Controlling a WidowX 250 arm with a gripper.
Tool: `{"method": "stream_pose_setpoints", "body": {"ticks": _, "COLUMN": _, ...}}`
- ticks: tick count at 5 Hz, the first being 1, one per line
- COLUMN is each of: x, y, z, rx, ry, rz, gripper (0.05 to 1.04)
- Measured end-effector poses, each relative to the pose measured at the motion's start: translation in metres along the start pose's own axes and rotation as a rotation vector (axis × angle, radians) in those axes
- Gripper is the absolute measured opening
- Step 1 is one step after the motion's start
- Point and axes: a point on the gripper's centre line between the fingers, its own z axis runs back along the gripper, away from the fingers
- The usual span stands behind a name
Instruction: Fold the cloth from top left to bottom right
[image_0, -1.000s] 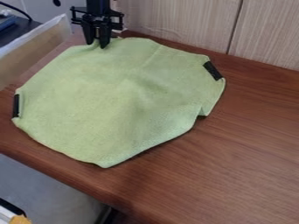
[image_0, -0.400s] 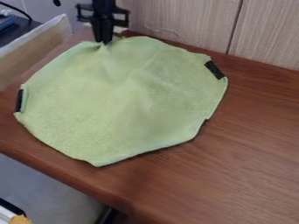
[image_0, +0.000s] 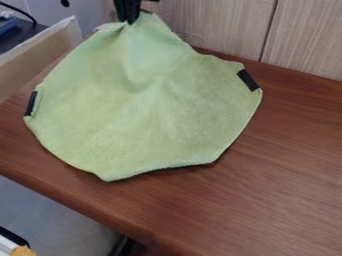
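Note:
The gripper (image_0: 131, 21) is at the top edge of the view, left of centre, shut on the upper edge of the green cloth (image_0: 153, 105). That part of the cloth is lifted off the table and rises to the fingertips, with creases running down from the grip. The rest of the cloth lies spread over the left and middle of the table. Black patches mark its left edge and its upper right edge.
The brown wooden table (image_0: 287, 175) extends to the right and front, its front edge slanting down from the left. A wood-panelled wall (image_0: 220, 25) stands behind, and a pale low board (image_0: 40, 55) borders the upper left.
The gripper has shut on the cloth's top edge and moved up and slightly right, raising that part. The cloth's left side has drawn inward and its lowest corner has shifted up and left.

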Motion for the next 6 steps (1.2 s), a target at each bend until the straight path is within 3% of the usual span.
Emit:
{"method": "stream_pose_setpoints", "body": {"ticks": 1, "x": -0.02, "y": -0.011, "z": 0.019, "rx": -0.008, "ry": -0.038, "rz": -0.016, "gripper": 0.071}}
{"method": "stream_pose_setpoints", "body": {"ticks": 2, "x": -0.051, "y": -0.026, "z": 0.025, "rx": -0.024, "ry": -0.061, "rz": -0.04, "gripper": 0.069}}
{"method": "stream_pose_setpoints", "body": {"ticks": 4, "x": -0.104, "y": -0.053, "z": 0.005, "rx": -0.034, "ry": -0.088, "rz": -0.073, "gripper": 0.069}}
{"method": "stream_pose_setpoints", "body": {"ticks": 5, "x": -0.126, "y": -0.057, "z": -0.014, "rx": -0.024, "ry": -0.071, "rz": -0.065, "gripper": 0.069}}
{"method": "stream_pose_setpoints", "body": {"ticks": 6, "x": -0.142, "y": -0.056, "z": -0.027, "rx": 0.017, "ry": -0.033, "rz": -0.069, "gripper": 0.088}}
